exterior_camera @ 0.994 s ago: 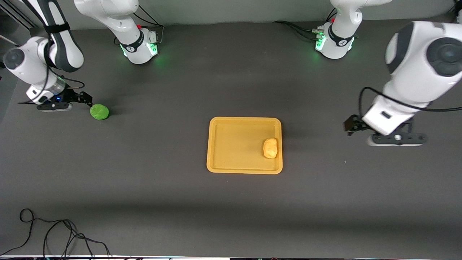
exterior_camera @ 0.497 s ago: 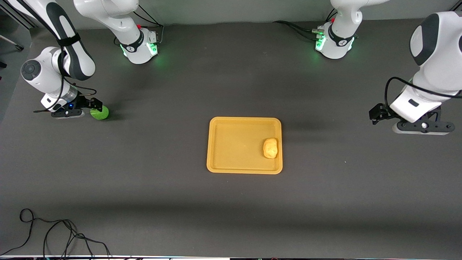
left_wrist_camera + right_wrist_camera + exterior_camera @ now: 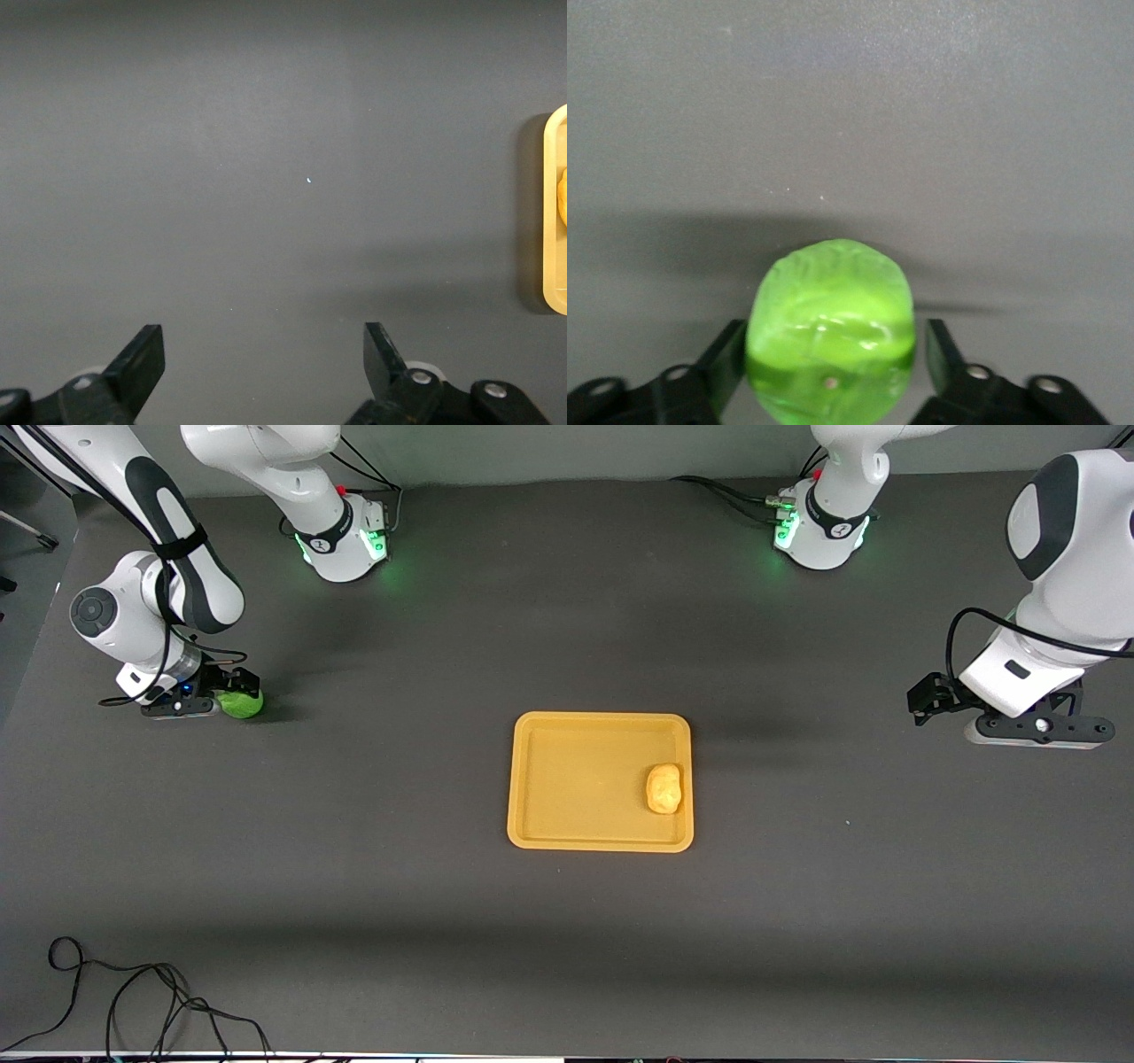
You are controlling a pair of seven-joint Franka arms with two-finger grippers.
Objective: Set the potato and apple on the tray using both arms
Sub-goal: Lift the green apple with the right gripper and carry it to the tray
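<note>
- Now the small round bright green apple (image 3: 241,703) sits on the dark grey matte tabletop (image 3: 372,921) toward the right arm's end of the table, well apart from the flat rectangular yellow-orange plastic tray (image 3: 576,779).
- The right arm's black two-finger gripper (image 3: 232,691) is down at the apple, and in the front view its body covers part of the fruit.
- In the right wrist view the apple (image 3: 830,328) fills the gap between the two black fingers (image 3: 726,359), one on each side of it; whether the pads press on it or only stand beside it cannot be told, so the jaws read as open around the fruit and not yet gripping it.
- The small lumpy yellow-tan potato (image 3: 664,788) lies inside the tray, close against the rim at the end toward the left arm and nearer the front camera than the tray's middle.
- The left arm's black two-finger gripper (image 3: 930,695) hangs over bare tabletop toward the left arm's end of the table, well apart from the tray.
- In the left wrist view its fingers (image 3: 142,367) are spread wide with nothing between them, and the tray's edge (image 3: 551,266) shows at one side of that picture.
- A loose black cable (image 3: 133,1001) curls on the tabletop near the front camera, toward the right arm's end.
</note>
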